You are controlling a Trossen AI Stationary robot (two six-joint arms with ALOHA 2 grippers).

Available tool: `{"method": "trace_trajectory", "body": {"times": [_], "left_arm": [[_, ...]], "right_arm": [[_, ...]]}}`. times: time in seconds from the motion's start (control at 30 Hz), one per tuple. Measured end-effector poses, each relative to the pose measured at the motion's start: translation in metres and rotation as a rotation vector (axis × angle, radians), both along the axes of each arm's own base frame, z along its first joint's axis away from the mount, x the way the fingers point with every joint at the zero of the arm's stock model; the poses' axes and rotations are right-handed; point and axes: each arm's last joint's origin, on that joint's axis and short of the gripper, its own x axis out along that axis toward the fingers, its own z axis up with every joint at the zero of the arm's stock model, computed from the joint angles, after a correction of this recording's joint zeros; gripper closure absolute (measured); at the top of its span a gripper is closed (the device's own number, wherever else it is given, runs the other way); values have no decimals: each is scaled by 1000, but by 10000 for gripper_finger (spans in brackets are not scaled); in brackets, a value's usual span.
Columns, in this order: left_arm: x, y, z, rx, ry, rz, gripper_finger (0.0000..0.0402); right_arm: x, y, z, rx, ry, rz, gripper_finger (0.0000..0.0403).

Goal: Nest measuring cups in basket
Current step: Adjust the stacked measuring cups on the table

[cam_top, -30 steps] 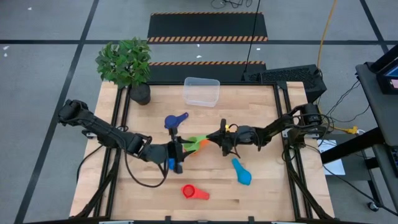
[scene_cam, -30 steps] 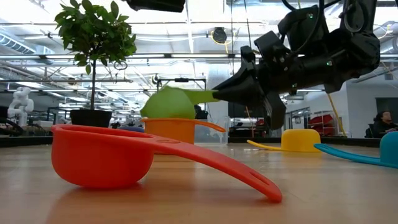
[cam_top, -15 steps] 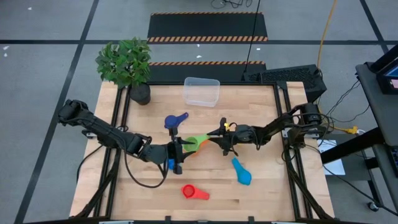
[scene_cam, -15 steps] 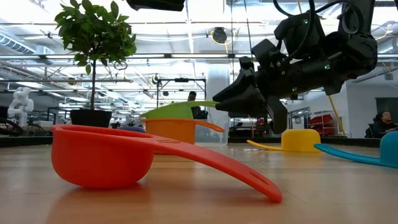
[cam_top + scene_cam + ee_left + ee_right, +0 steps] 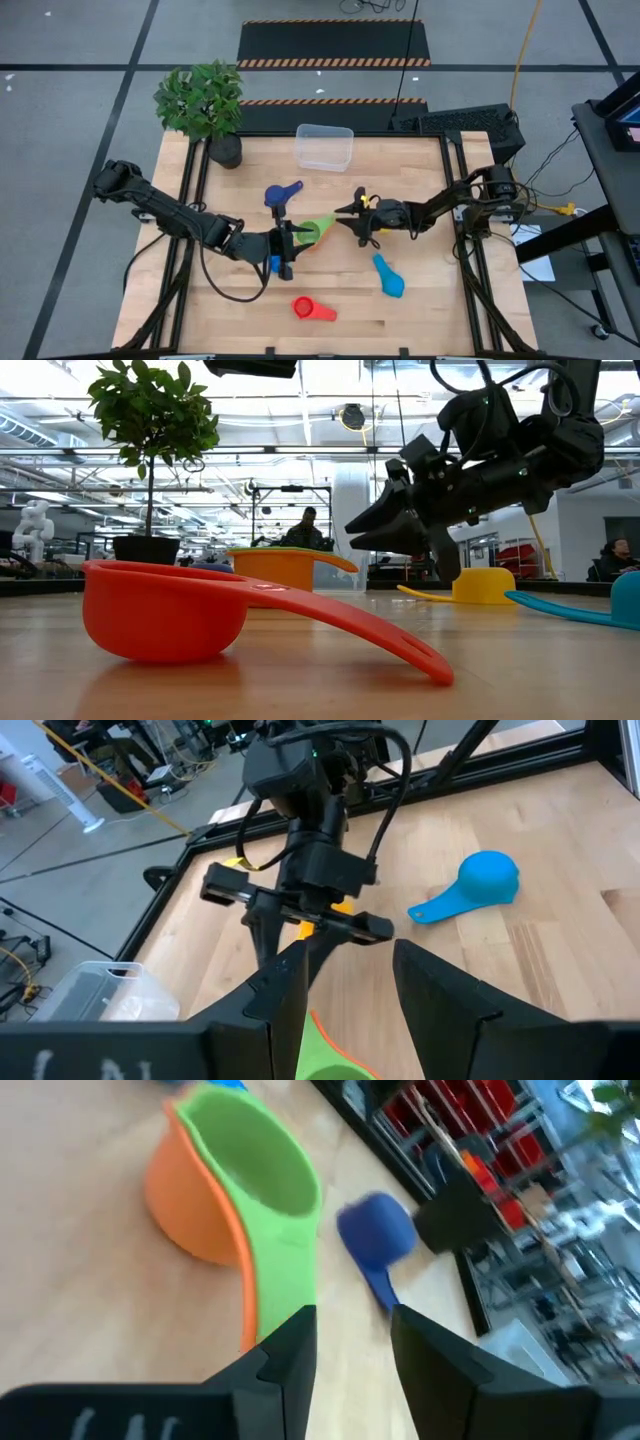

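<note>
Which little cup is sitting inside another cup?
The green cup. It sits nested inside the orange cup, while the other cups lie alone on the table.

light blue cup (image 5: 628, 600) cut off at edge, yellow cup (image 5: 318, 917) in plain view

Light wooden desk (image 5: 420, 300), slatted butcher-block look. Sitting on it: a clear basket (image 5: 324, 147) at the far edge, a potted plant (image 5: 205, 110) in the far left corner, plus loose measuring cups: dark blue (image 5: 280, 194), light blue (image 5: 389, 277), red (image 5: 309, 309), and green nested in orange (image 5: 318, 232) mid-desk.
</note>
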Motion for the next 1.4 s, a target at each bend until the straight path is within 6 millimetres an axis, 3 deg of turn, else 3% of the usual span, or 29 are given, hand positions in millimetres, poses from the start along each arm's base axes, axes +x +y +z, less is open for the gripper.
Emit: {"method": "trace_trajectory", "body": {"times": [0.27,0.5,0.7,0.8,1.07,1.4], "left_arm": [[0,0,0,3,5,0,250],[0,2,-1,-16,5,13,250],[2,10,-3,-127,3,89,250],[2,11,-7,-213,46,34,250],[9,5,-35,-326,243,-88,250],[26,8,-85,-373,458,-129,250]], "right_arm": [[0,0,-1,6,4,-26,277],[2,6,10,103,-126,-25,258],[2,3,11,223,-154,-69,227],[2,0,10,272,-160,-94,222],[2,-9,10,384,-182,-157,226],[1,-10,7,387,-159,-167,227]]}}
